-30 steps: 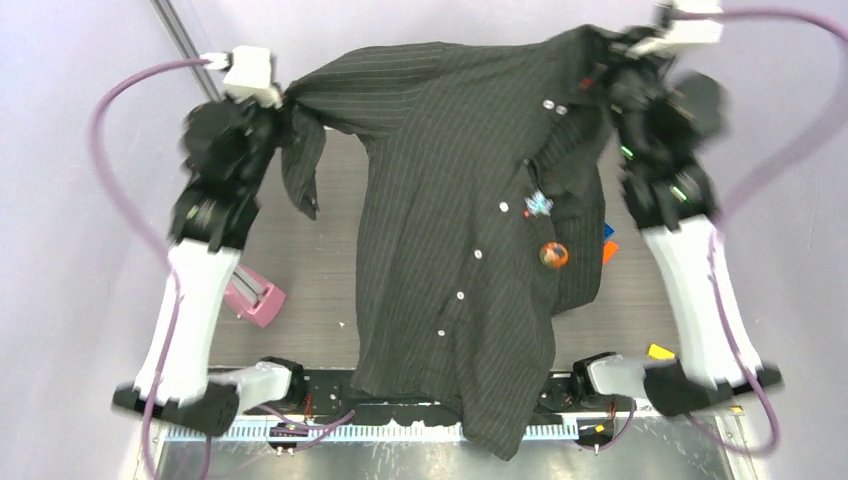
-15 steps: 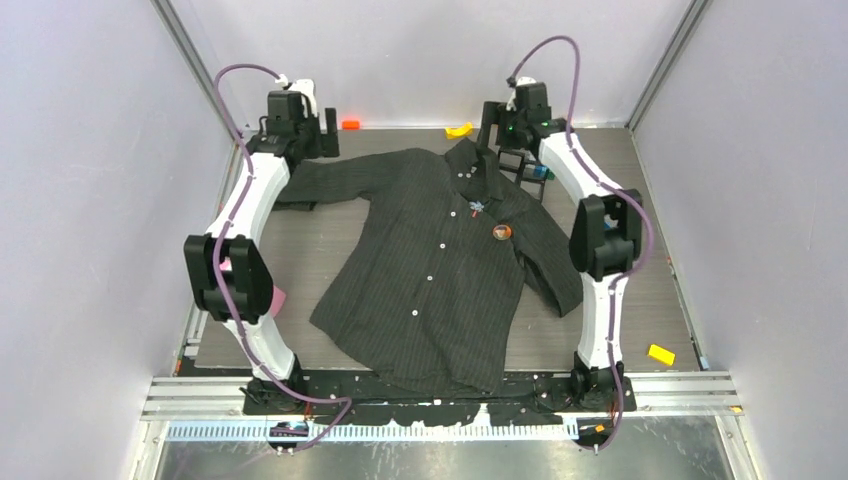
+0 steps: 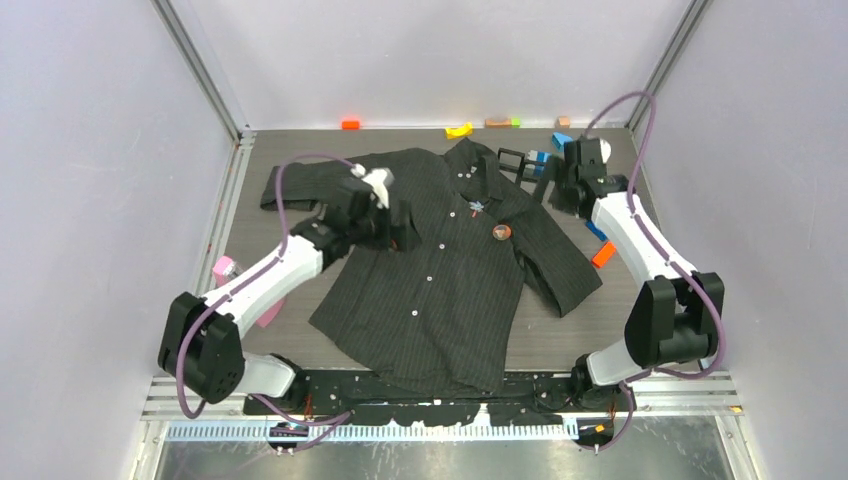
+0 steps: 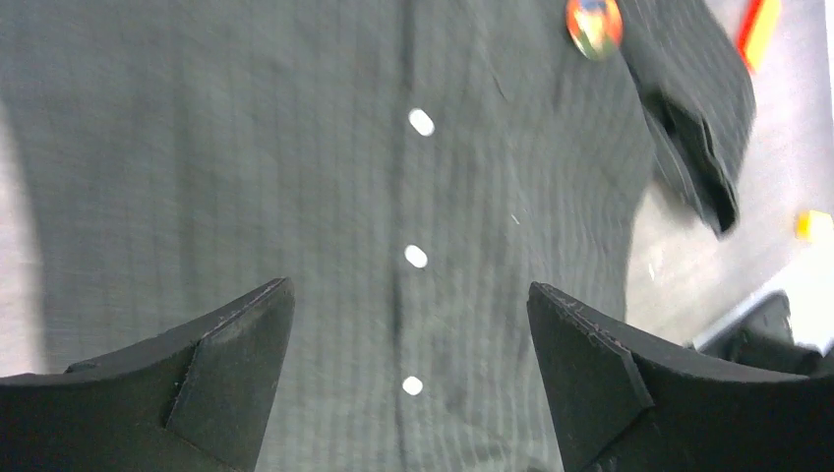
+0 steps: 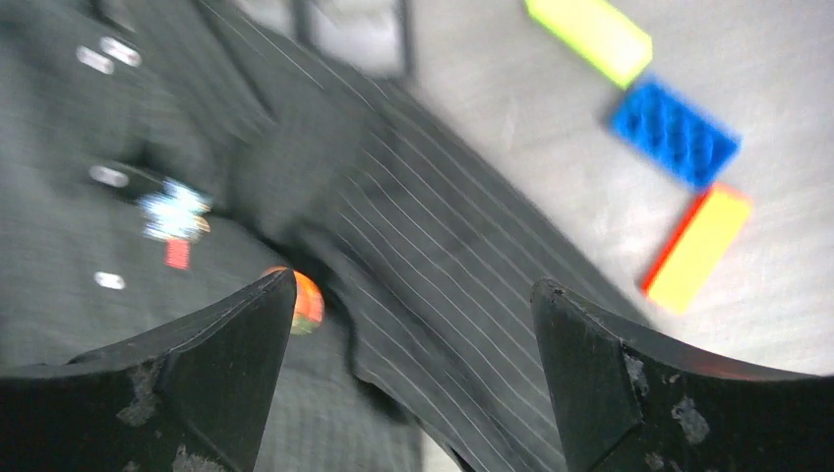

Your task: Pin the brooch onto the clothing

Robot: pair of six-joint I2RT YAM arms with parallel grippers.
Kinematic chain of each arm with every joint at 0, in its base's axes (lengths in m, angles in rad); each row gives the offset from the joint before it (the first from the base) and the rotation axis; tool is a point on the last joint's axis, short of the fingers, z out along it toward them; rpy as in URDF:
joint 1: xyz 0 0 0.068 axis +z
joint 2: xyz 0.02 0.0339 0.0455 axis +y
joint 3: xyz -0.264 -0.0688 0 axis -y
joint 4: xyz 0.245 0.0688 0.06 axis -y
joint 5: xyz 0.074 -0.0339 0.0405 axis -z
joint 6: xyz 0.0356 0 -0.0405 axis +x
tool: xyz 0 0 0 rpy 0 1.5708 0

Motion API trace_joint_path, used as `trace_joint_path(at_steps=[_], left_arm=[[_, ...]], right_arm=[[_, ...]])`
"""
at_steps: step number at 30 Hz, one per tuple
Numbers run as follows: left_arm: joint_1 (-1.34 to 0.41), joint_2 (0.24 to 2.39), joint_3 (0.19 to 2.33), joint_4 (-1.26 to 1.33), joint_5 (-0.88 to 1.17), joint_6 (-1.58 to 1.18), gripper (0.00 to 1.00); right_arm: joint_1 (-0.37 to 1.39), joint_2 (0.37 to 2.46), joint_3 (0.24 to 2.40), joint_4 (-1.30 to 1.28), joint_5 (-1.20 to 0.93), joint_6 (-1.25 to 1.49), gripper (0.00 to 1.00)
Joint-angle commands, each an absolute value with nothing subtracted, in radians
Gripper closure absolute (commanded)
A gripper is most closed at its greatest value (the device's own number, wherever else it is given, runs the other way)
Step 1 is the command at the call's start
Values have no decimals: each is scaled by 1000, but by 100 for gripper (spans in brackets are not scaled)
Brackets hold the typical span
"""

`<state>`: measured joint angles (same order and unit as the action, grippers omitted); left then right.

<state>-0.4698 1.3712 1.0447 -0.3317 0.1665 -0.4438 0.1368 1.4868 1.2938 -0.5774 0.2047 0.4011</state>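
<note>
Both pincers gape empty. The left gripper (image 4: 408, 287) hovers over the shirt's (image 3: 440, 300) button row (image 4: 416, 256), the right gripper (image 5: 413, 282) over its sleeve (image 5: 443, 256). The round orange brooch (image 3: 501, 232) sits on the chest between them, nearer the right arm.

- Brooch (image 5: 307, 301): motion-blurred, partly hidden behind a finger (image 5: 231, 364) of the right gripper (image 5: 413, 282).
- Glittering item (image 5: 172, 214) on the shirt (image 5: 443, 256) front: too blurred to identify.

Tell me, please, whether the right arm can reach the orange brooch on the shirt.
Probably yes: its jaws stand open and empty by the shirt, and the brooch lies uncovered on the chest.
</note>
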Motion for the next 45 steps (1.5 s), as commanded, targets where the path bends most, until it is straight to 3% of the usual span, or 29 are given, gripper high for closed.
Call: trace_joint_path(at_steps=[1, 9, 16, 30, 37, 45], left_arm=[[-619, 1322, 929, -145, 175, -610, 9], [-695, 1363, 667, 68, 156, -794, 8], [-695, 1273, 485, 7, 54, -804, 7], [-694, 734, 213, -400, -82, -922, 4], [-693, 645, 304, -500, -106, -865, 0], [-653, 958, 644, -501, -13, -640, 0]], right_arm=[[109, 1463, 1115, -610, 217, 517, 7], [52, 1520, 942, -477, 116, 629, 12], [-40, 1620, 921, -432, 57, 675, 13], [-163, 1744, 972, -415, 38, 656, 13], [-166, 1726, 1036, -442, 59, 592, 10], [-165, 1587, 1113, -538, 65, 508, 5]])
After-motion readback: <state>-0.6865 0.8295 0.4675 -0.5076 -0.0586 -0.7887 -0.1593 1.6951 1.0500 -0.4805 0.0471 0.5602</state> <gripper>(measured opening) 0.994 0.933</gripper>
